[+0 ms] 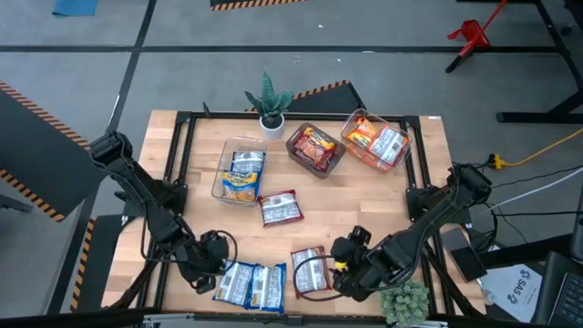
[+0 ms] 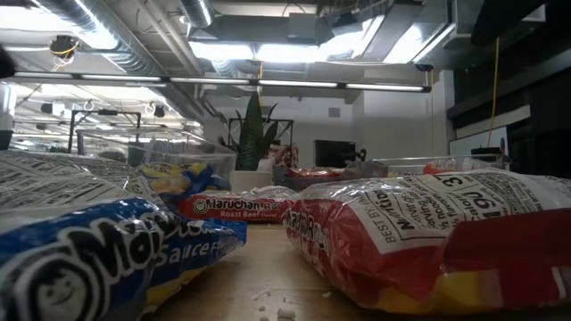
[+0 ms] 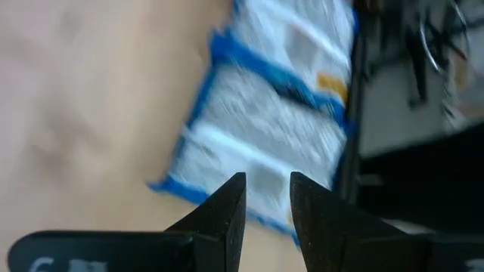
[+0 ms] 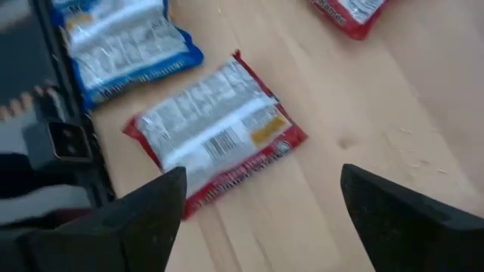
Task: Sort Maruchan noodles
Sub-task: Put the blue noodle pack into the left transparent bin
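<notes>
Currently, the left gripper point(image 1: 211, 261) hovers with fingers nearly together and empty beside two blue packets point(image 1: 250, 283) at the near table edge, while the right gripper point(image 1: 344, 267) stands wide apart, empty, above a red packet point(image 4: 215, 134) lying flat beside them. Each packet likely handles as light, glossy and slippery with a brittle noodle block inside, so a grasp across the short width at mid-length, with moderate force, seems advisable. Farther off lie one red packet point(image 1: 280, 208) mid-table, then three clear bins point(image 1: 221, 179) holding blue, red and orange packets; their inner counts cannot be determined.

blue packet point(image 3: 272, 128) blurred; edge-cropped
</notes>
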